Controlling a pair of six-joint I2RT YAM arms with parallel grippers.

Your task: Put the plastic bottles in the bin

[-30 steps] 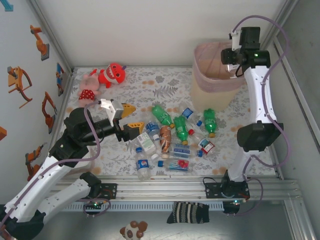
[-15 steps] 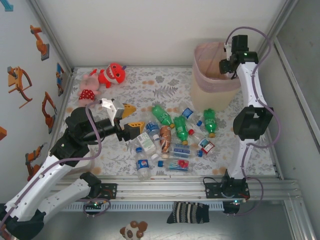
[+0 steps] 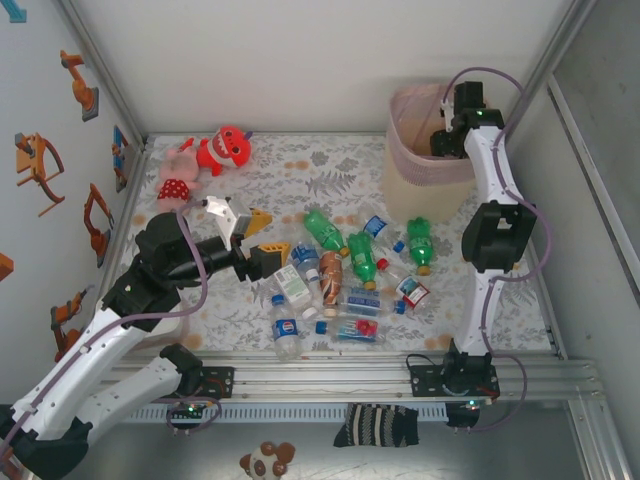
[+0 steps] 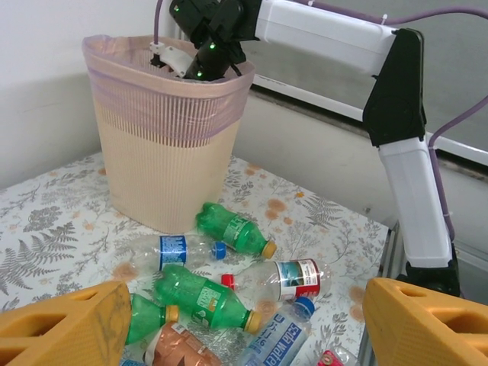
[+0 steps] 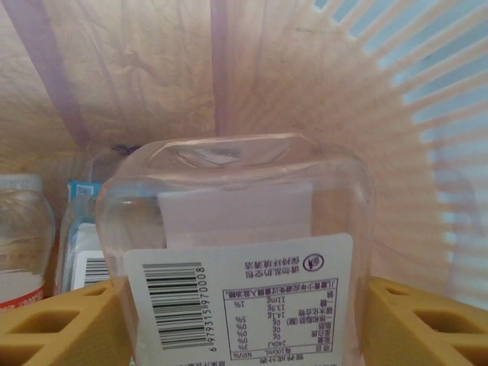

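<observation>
- White walls box in a desk (image 3: 250, 180) under a floral cloth, seen from the top camera. The bin (image 3: 425, 190) stands at the far right, and two plush toys (image 3: 215, 150) lie at the far left.
- About a dozen bottles (image 3: 362, 258) lie on their sides in a loose cluster mid-desk, near the bin but apart from it.
- The left hand (image 3: 265, 236) hovers just left of the cluster, its yellow fingers spread wide with nothing between them.
- The right hand (image 3: 445, 143) reaches over the bin's rim into its mouth. From this view I cannot tell how its fingers stand.
- From the left wrist, the bin stands upright on the cloth with the right arm (image 4: 328, 30) bent over its rim. A green bottle (image 4: 232, 229) lies just beside the bin's foot, with more bottles nearer the camera. The left hand's two fingers sit far apart at the lower corners.
- From the right wrist, the fingers (image 5: 53, 328) are letting go of a clear bottle (image 5: 236, 229) with a white barcode label. It is inside the bin, base toward the ribbed wall. A blue-label bottle (image 5: 84, 244) lies in the bin to its left.
</observation>
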